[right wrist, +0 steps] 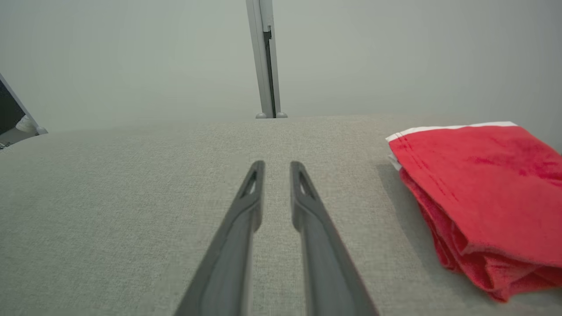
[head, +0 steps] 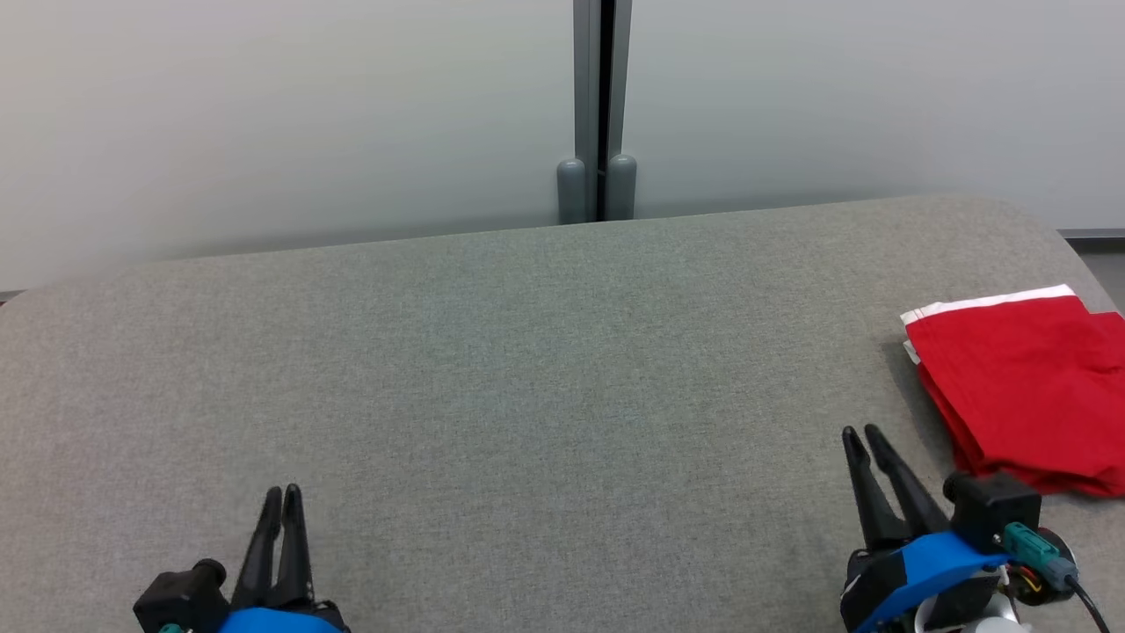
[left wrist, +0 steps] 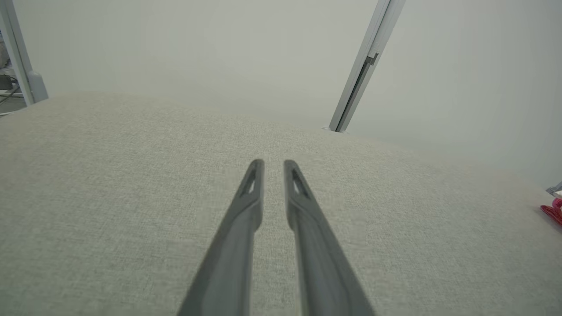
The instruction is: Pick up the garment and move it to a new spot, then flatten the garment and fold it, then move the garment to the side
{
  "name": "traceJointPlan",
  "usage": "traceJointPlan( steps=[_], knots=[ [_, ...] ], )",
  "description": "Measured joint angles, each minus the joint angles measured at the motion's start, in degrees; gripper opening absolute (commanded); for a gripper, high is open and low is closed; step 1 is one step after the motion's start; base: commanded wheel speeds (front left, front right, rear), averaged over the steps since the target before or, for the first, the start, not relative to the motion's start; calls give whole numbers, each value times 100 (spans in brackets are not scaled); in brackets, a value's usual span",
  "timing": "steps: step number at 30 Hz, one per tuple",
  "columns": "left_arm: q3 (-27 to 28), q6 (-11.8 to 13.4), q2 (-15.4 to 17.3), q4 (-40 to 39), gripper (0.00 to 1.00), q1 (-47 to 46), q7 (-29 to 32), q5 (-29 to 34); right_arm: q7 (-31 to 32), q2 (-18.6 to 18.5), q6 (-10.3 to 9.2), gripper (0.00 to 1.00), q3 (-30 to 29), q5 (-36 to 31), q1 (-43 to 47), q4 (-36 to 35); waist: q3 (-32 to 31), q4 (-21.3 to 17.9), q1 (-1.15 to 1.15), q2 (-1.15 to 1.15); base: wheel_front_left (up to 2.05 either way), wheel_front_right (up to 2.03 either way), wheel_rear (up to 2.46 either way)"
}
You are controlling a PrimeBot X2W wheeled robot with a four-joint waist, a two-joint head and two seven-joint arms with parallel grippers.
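Two tools, left tool (head: 283,489) and right tool (head: 860,430), narrowly parted, empty; folded red garment (head: 1019,378) near right.

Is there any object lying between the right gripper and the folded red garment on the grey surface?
Nothing visible does. The right gripper hovers just to the left of the red garment, and the strip of grey surface between them is bare.

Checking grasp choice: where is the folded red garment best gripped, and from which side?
Likely the left edge of the folded red garment, where stacked layers show; the right gripper can come from the grey surface beside it.
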Motion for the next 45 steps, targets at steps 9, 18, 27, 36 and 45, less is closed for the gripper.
traceJointPlan(
  steps=[9, 18, 27, 36, 45],
  knots=[
    [66, -31, -103, 163, 0, 98, 189, -516, 129, 14, 0, 0, -54, 622, 77, 222, -4, 19, 0, 0, 0, 0, 0],
    [212, -97, -180, 121, 0, 59, 420, -1285, 258, 15, 0, 0, -114, 1597, 76, 215, -10, 50, 0, 0, 0, 0, 0],
    [348, -147, -221, 66, 0, -42, 633, -1980, 376, 16, -1, 0, -189, 2452, 70, 203, -15, 80, 0, 0, 0, 0, 0],
    [491, -198, -271, 23, 0, -143, 816, -2610, 488, 16, -1, 0, -252, 3249, 53, 188, -21, 111, 0, 0, 0, 0, 0],
    [630, -247, -330, -26, 0, -202, 1009, -3171, 578, 16, -1, 0, -309, 3963, 35, 179, -26, 141, 0, 0, 0, 0, 0]
  ],
)
